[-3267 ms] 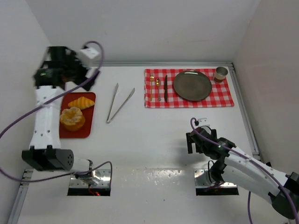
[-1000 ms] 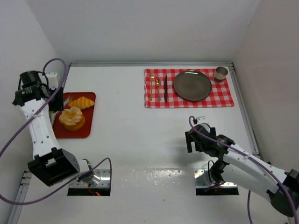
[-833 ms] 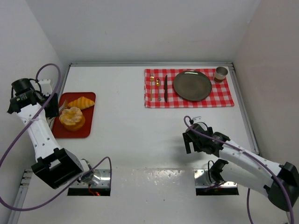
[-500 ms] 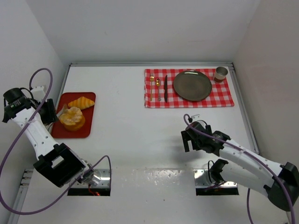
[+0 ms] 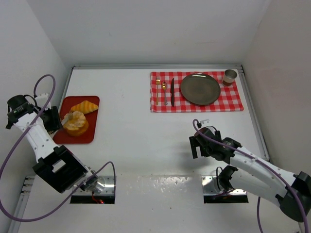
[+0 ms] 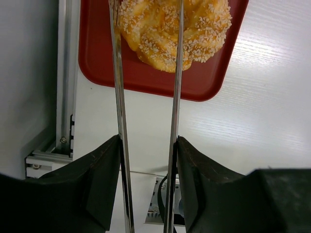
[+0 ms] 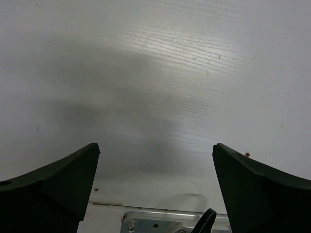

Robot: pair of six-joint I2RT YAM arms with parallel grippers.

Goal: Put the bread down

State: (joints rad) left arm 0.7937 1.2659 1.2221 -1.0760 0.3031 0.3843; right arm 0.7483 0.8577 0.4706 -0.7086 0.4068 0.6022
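Two-armed tongs (image 6: pixel 119 97) pinched in left end effector (image 6: pixel 147 145), tips over seeded bun (image 6: pixel 150 29) on red tray (image 6: pixel 97 63), right end effector (image 7: pixel 155 150) spread wide above table (image 7: pixel 155 73).

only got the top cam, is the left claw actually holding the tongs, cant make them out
Observer: Yes. On the left wrist view the left claw is shut on the tongs, one finger outside each arm.
Operator: are they round the bun
Observer: Not quite. One arm runs along the edge of the seeded bun on the red tray, the other crosses over its middle. The tips are out of frame.
Operator: right claw got anything
Observer: No. The right claw is open over bare table.
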